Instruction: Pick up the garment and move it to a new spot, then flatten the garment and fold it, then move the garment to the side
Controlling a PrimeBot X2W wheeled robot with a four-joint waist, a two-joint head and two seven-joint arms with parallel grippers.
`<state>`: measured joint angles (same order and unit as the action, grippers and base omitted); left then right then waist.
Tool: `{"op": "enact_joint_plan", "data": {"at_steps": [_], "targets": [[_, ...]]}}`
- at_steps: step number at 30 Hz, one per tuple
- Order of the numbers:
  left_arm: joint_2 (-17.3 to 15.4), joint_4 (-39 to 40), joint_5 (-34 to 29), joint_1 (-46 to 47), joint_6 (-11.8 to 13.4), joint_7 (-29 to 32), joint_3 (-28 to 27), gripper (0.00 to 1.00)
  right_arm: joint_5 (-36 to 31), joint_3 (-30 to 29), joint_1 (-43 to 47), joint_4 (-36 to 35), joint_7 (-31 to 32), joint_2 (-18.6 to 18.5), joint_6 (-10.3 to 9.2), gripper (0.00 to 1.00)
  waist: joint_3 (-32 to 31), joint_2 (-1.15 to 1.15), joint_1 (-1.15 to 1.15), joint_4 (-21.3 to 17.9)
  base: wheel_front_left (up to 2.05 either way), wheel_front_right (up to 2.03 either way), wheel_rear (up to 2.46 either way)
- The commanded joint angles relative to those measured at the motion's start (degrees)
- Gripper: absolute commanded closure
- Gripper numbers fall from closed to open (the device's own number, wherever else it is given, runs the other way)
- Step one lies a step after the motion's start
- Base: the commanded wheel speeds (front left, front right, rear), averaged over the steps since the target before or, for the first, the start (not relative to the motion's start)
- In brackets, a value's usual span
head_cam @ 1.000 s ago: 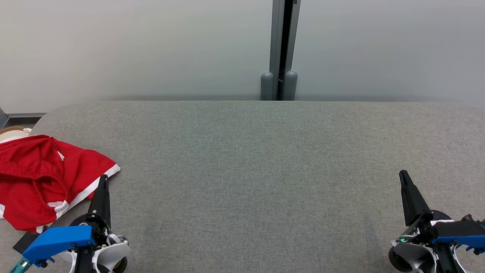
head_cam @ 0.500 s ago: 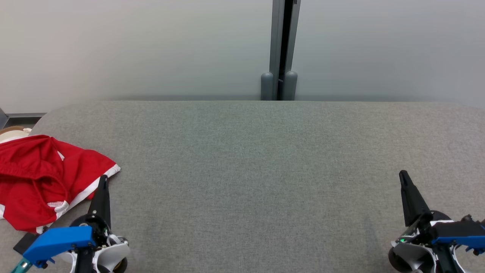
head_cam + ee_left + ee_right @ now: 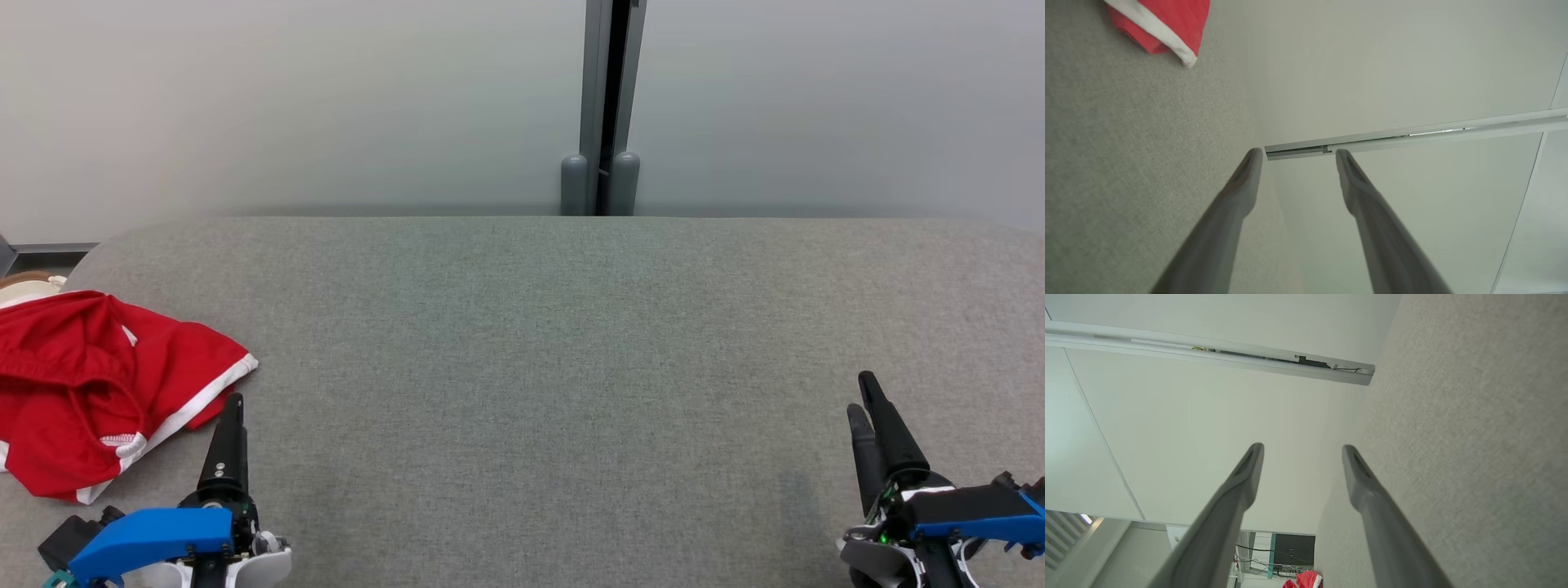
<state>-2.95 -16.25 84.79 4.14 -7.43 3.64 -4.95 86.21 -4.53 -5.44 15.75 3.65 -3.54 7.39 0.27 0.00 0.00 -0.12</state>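
Red shorts with white trim, one garment only, lie crumpled at the left end of the grey fabric-covered table, their white-edged hem corner pointing toward the middle. In the left wrist view that same hem corner lies on the cloth ahead of the fingers and apart from them.

Two grippers rest low over the near edge. The left gripper is just beside the shorts' hem and not touching it. Its two fingers stand parted with nothing between them. The right gripper is far across the table, well away from the garment, its two fingers likewise spread and empty.

Behind the table, two grey posts with a dark gap between them rise between two pale wall panels, with two rounded grey caps at their foot.
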Motion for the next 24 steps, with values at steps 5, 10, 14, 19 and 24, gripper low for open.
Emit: {"op": "enact_joint_plan", "data": {"at_steps": [5,10,14,19,24], "targets": [[-0.7,0.9,-8.6,1.6,0.0,-1.8,0.9,0.00,-7.2,0.5,-1.0,-1.0,-1.8,-0.8,0.09,0.00,0.0,0.00,0.00,-0.1,0.00,0.00,0.00],[-0.7,0.6,-15.3,1.6,0.0,-3.1,1.3,0.00,-12.4,1.2,-1.2,-0.6,-3.1,-0.8,0.09,0.00,0.0,0.00,0.00,-0.1,0.00,0.00,0.00],[-0.6,0.0,-20.1,1.6,0.1,-4.0,1.6,0.00,-16.4,1.9,-1.4,-0.1,-4.0,-1.1,0.10,0.00,0.0,0.00,0.00,-0.2,0.00,0.00,0.00],[-0.8,-0.9,-25.6,2.0,0.1,-5.1,2.6,0.00,-21.3,2.3,-1.7,0.8,-5.1,-1.4,0.10,0.00,0.1,0.00,0.00,-0.2,0.00,0.00,0.00],[-0.8,-2.0,-30.5,2.2,0.1,-6.2,3.3,0.00,-25.7,2.9,-2.0,2.2,-6.2,-1.7,0.10,0.00,0.2,0.00,0.00,-0.1,0.00,0.00,0.00]]}}
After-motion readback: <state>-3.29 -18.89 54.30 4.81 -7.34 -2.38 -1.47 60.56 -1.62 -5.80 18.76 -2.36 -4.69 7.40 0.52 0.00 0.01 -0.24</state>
